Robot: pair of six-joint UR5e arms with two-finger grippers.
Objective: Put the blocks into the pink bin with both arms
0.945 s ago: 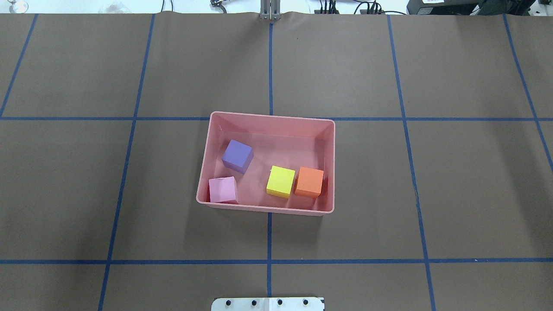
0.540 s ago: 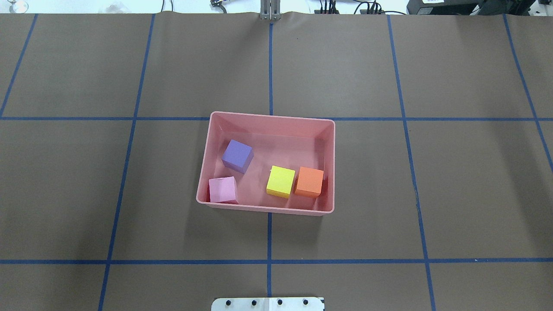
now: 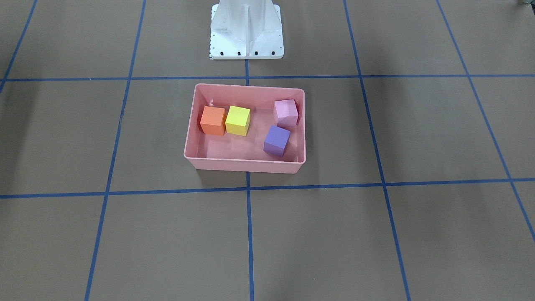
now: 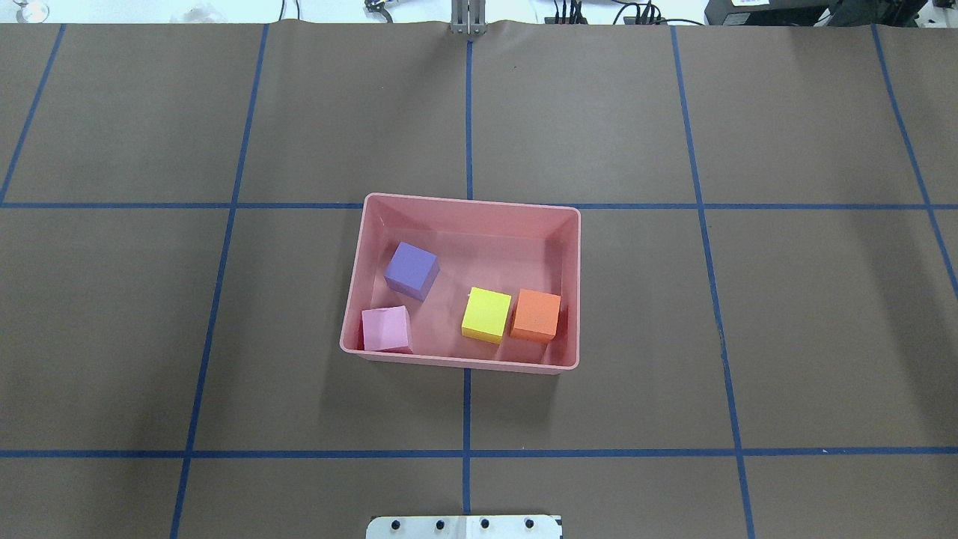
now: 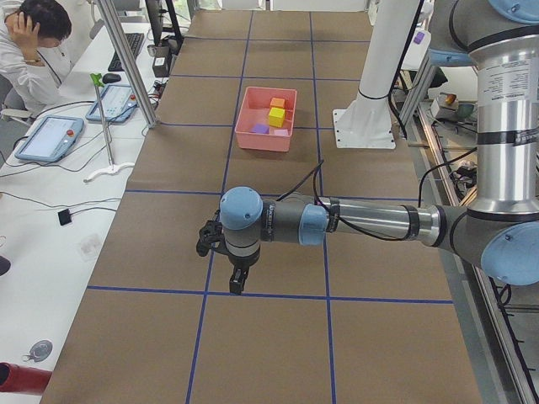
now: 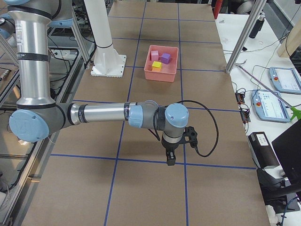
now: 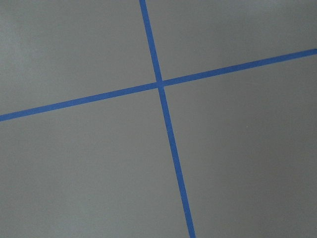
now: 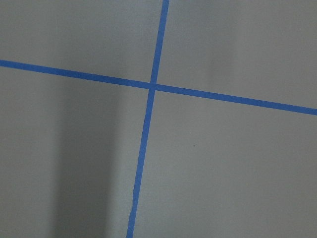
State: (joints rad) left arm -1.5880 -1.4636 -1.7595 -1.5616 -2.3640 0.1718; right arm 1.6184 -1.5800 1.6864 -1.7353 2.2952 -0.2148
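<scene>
One white pedestal (image 3: 246, 33) near pink bin (image 3: 246, 165)

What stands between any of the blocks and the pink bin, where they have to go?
Nothing visible does. The orange block, yellow block, purple block and pink block all lie inside the pink bin already. The left gripper and right gripper hang over the table, away from the bin.

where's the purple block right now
In the overhead view the purple block sits inside the pink bin, in its left half, just beyond the pale pink block and left of the yellow block.
</scene>
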